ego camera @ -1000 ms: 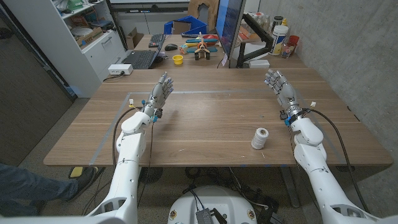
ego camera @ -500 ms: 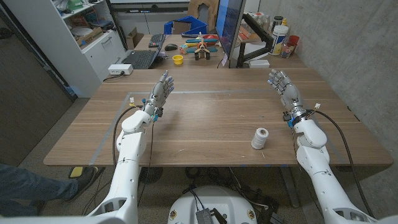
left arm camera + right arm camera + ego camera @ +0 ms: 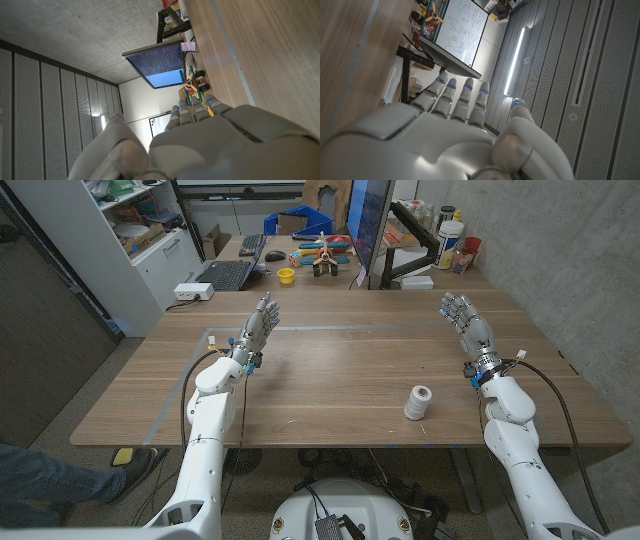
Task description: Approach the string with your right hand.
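Note:
A small white spool of string (image 3: 418, 402) stands upright on the wooden table (image 3: 340, 370) near its front edge, right of centre. My right hand (image 3: 467, 322) is raised over the table's right side with fingers straight and apart, holding nothing; it is behind and to the right of the spool, well apart from it. The palm side of that hand (image 3: 455, 135) fills the lower part of the right wrist view. My left hand (image 3: 257, 328) is up at the left with fingers extended, empty; its palm side also appears in the left wrist view.
Pale tape lines (image 3: 190, 375) mark a rectangle on the tabletop. Behind the table are a monitor (image 3: 368, 225) on a black arm, a keyboard (image 3: 227, 275), a yellow cup (image 3: 286, 276), colourful toys (image 3: 322, 255) and bottles (image 3: 452, 230). A white shelf (image 3: 140, 240) stands at the left.
My right hand and forearm have drifted to the right, away from the spool. The left hand and the spool have stayed put.

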Controlling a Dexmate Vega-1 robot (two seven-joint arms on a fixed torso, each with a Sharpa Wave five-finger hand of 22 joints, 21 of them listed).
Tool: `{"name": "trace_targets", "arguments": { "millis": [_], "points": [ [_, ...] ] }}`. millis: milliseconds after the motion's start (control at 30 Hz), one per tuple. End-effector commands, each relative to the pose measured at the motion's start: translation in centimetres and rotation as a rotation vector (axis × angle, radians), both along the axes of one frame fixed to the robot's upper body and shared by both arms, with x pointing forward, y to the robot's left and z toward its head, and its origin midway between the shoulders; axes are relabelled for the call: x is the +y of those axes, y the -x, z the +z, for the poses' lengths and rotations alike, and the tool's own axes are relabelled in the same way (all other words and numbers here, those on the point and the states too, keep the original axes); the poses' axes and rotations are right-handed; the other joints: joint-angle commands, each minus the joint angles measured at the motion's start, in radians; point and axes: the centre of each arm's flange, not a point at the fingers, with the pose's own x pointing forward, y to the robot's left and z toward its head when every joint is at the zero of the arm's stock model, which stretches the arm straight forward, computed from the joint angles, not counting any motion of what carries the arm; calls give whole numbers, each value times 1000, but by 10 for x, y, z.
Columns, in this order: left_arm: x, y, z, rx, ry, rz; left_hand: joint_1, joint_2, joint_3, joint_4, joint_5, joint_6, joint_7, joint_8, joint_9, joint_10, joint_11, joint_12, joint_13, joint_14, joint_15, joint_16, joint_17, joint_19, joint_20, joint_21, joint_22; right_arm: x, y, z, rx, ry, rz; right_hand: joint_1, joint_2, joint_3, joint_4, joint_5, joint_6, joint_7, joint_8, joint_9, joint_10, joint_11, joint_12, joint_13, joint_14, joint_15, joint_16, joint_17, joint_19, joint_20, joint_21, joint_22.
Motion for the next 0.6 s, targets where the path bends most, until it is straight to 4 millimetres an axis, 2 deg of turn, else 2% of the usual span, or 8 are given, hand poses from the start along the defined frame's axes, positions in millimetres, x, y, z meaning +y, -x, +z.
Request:
{"name": "trace_targets", "arguments": {
  "millis": [33, 600],
  "points": [
    [-3, -1, -3, 8, -4, -3, 13, 0, -4, 3, -4, 10, 0, 3, 5, 2, -3, 0, 6, -4, -1, 1, 2, -8, 3, 1, 5, -6, 10, -6, -8, 12, -17, 12, 4, 6, -5, 9, 12, 0, 3, 5, 15, -8, 7, 3, 10, -64, -3, 1, 9, -47, -7, 3],
    [-8, 0, -1, 12, -18, -7, 15, 2, -7, 3, -7, 15, 0, 4, 5, 2, -2, -1, 6, -4, 0, 1, 2, -10, 4, 1, 5, -11, 22, -13, -10, 46, -44, 13, 5, 7, -6, 9, 30, -5, 1, 4, 27, -20, 7, 3, 23, -65, -3, 2, 19, -48, -15, 3]
  ]
}}
